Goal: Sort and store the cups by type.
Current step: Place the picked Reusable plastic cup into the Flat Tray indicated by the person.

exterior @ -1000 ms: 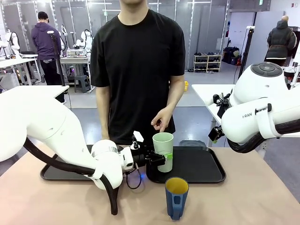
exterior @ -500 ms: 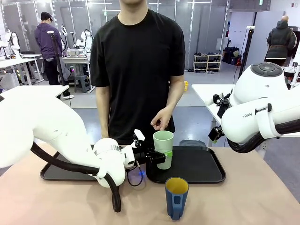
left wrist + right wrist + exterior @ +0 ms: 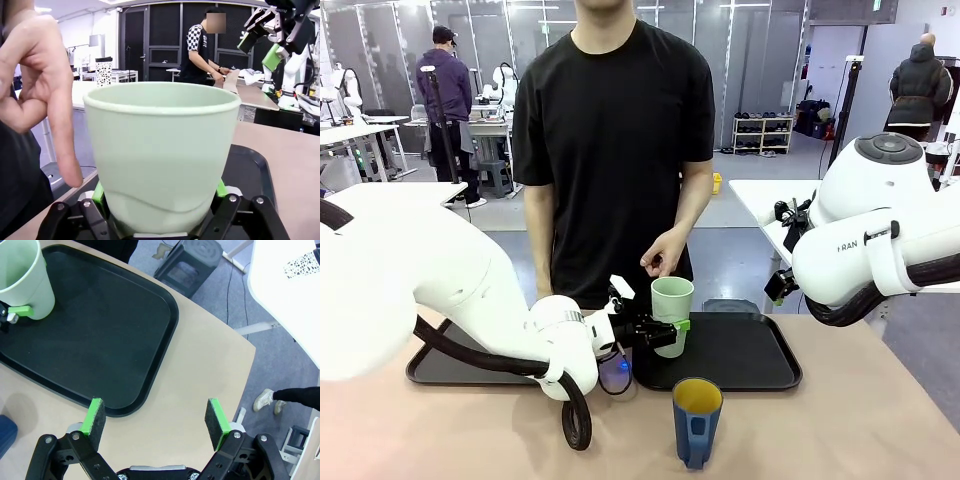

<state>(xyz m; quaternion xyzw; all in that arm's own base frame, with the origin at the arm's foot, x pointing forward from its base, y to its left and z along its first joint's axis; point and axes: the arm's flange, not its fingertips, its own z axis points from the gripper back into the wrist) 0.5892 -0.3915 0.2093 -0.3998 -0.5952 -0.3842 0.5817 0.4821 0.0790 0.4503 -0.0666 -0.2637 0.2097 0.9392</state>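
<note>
Sorting barely started, nothing stored.
Left gripper (image 3: 665, 330) clamped on tumbler (image 3: 672, 305) over tray (image 3: 750, 350); mug (image 3: 696, 420) on bare table; right gripper (image 3: 156, 422) wide apart, empty.

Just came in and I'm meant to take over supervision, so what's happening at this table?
The left gripper is shut on the mint-green tumbler, holding it upright over the left end of the black tray. The person's hand hangs close behind it, not touching. The dark blue mug stands untouched on the table nearer the robot. The right gripper hovers open above the table beside the tray.
</note>
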